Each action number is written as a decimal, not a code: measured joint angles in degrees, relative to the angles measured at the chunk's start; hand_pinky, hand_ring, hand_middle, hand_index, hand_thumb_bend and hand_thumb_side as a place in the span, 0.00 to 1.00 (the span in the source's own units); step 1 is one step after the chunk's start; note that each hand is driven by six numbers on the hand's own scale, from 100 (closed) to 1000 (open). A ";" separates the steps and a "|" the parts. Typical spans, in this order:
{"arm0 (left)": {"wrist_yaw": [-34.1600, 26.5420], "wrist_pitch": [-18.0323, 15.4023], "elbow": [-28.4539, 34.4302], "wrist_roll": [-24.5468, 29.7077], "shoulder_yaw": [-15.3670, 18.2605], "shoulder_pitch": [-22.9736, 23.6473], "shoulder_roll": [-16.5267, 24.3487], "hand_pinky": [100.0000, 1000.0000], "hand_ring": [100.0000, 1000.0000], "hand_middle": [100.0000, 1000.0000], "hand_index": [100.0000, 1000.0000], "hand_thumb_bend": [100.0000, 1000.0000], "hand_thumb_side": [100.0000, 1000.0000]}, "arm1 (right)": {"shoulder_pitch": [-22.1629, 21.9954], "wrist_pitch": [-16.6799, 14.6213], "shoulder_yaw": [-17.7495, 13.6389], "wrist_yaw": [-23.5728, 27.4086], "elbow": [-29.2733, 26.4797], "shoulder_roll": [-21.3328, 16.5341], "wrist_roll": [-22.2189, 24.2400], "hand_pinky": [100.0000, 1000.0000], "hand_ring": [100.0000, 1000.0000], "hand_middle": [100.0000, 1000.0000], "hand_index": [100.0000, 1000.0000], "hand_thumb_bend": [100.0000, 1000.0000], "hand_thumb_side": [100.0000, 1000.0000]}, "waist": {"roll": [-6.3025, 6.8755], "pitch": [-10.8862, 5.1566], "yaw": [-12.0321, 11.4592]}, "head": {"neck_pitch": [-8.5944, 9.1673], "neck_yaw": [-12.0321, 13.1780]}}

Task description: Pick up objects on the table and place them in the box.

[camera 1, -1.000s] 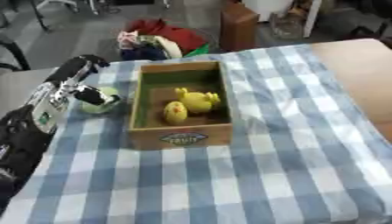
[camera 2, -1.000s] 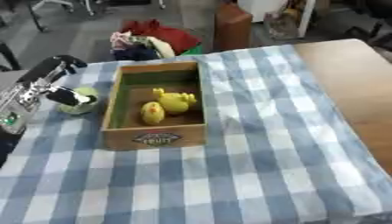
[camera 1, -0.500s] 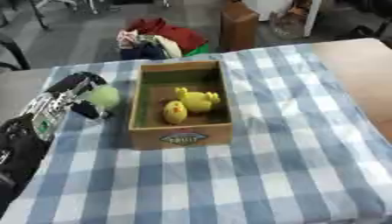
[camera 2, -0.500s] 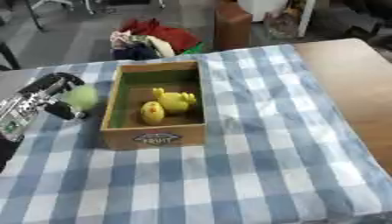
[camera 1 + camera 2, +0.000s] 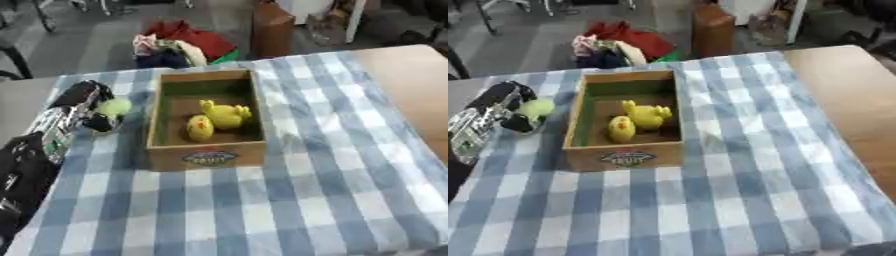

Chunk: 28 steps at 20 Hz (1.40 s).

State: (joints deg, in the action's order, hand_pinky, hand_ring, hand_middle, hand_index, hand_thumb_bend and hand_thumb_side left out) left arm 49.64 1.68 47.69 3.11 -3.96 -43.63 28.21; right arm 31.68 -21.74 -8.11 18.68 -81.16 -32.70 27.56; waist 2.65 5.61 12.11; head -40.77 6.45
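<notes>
A wooden box (image 5: 206, 157) with a green lining stands on the blue checked cloth, left of centre. Inside it lies one yellow toy duck. My left hand (image 5: 84, 107) comes in from the left, just left of the box's far corner. Its fingers are curled round a light green ball (image 5: 115, 106), still down at the cloth, left of the box. The right hand shows in neither view.
The checked cloth (image 5: 289, 200) covers most of the table; bare wood (image 5: 411, 85) shows at the right. Beyond the far edge lie a heap of coloured clothes (image 5: 175, 42) and a brown box (image 5: 271, 27) on the floor.
My left hand has come down and closed its fingers round the green ball at the cloth. The box and its yellow contents have not moved.
</notes>
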 measured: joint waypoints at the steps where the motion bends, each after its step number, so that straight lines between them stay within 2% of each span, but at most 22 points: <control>1: -0.34 0.24 0.79 -0.89 0.17 -0.03 0.00 0.50 0.23 0.20 0.41 0.09 0.00 | 0.00 -0.02 0.00 0.00 0.00 0.00 -0.01 0.62 1.00 0.61 0.81 0.00 0.28 | 0.00 0.00 0.01 | 0.00 -0.02; 5: -2.77 -0.70 4.60 -4.25 0.02 -0.44 -0.33 0.50 0.23 0.19 0.41 0.07 0.00 | 0.00 -0.06 0.00 0.00 0.04 -0.01 0.02 0.62 1.00 0.61 0.81 0.00 0.28 | -0.02 0.00 0.11 | 0.00 -0.05; 9: -6.06 -2.91 8.51 -5.71 -1.85 -1.37 -1.08 0.50 0.24 0.20 0.41 0.06 0.00 | 0.00 -0.23 0.03 0.00 0.29 -0.01 0.22 0.62 1.00 0.60 0.81 0.00 0.28 | -0.16 0.00 0.27 | 0.00 -0.02; 14: -10.36 -6.13 11.94 -3.77 -5.41 -3.24 -2.42 0.51 0.25 0.21 0.43 0.03 0.00 | 0.10 -0.54 0.26 0.30 0.13 0.00 0.48 0.63 0.99 0.60 0.80 0.00 0.31 | -0.31 -0.13 0.72 | 0.00 0.13; 15: -11.27 -6.85 12.20 -3.16 -6.14 -3.51 -2.77 0.52 0.26 0.22 0.43 0.11 0.00 | 0.15 -0.61 0.38 0.46 -0.10 0.01 0.45 0.63 0.99 0.60 0.80 0.00 0.32 | -0.34 -0.21 0.86 | 0.00 0.23; 16: -12.05 -7.62 12.32 -2.50 -6.86 -3.78 -3.14 0.52 0.26 0.22 0.44 0.04 0.00 | 0.20 -0.70 0.39 0.68 -0.30 0.01 0.39 0.63 0.99 0.60 0.80 0.00 0.32 | -0.35 -0.30 1.00 | 0.00 0.31; 21: -14.10 -10.98 11.91 0.64 -9.70 -4.56 -5.49 0.53 0.29 0.25 0.46 0.08 0.00 | 0.43 -0.98 0.44 1.40 -1.00 0.02 0.08 0.63 0.99 0.60 0.80 0.00 0.32 | -0.52 -0.36 1.69 | 0.00 0.62; 23: -14.10 -11.96 11.21 1.64 -10.42 -4.75 -6.47 0.53 0.33 0.28 0.48 0.13 0.00 | 0.43 -1.03 0.45 1.55 -1.13 0.03 -0.03 0.62 0.99 0.60 0.80 0.00 0.32 | -0.55 -0.36 1.79 | 0.00 0.77; 24: -14.09 -12.27 10.76 2.04 -10.68 -4.75 -6.87 0.56 0.41 0.37 0.56 0.23 0.00 | 0.43 -1.04 0.47 1.56 -1.13 0.03 -0.07 0.63 0.99 0.59 0.80 0.00 0.32 | -0.55 -0.36 1.91 | 0.00 0.80; 25: -14.01 -12.52 10.32 2.45 -10.88 -4.75 -7.22 0.58 0.46 0.43 0.61 0.29 0.00 | 0.42 -1.02 0.48 1.56 -1.13 0.03 -0.12 0.63 0.99 0.59 0.80 0.00 0.32 | -0.55 -0.36 2.01 | 0.00 0.82; 26: -13.81 -12.75 9.92 2.88 -11.07 -4.75 -7.48 0.64 0.57 0.56 0.72 0.43 0.00 | 0.40 -0.99 0.48 1.56 -1.13 0.04 -0.17 0.63 0.99 0.59 0.80 0.00 0.32 | -0.53 -0.36 2.03 | 0.00 0.82; 27: -13.60 -12.98 9.54 3.29 -11.12 -4.73 -7.59 0.67 0.62 0.62 0.75 0.48 0.01 | 0.40 -0.98 0.49 1.56 -1.13 0.04 -0.21 0.63 0.99 0.59 0.80 0.00 0.32 | -0.53 -0.36 2.02 | 0.00 0.82; 28: -13.30 -13.16 9.24 3.70 -11.11 -4.72 -7.60 0.70 0.69 0.70 0.79 0.56 0.12 | 0.39 -0.98 0.49 1.55 -1.13 0.04 -0.25 0.63 0.99 0.59 0.80 0.00 0.31 | -0.52 -0.36 2.01 | 0.00 0.82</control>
State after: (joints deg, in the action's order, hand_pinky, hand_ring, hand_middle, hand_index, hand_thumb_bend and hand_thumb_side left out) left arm 36.34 -11.47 56.93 6.81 -15.07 -48.35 20.61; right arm 32.07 -22.73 -7.62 20.23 -82.29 -32.66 27.31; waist 2.14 5.25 14.12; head -40.77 7.26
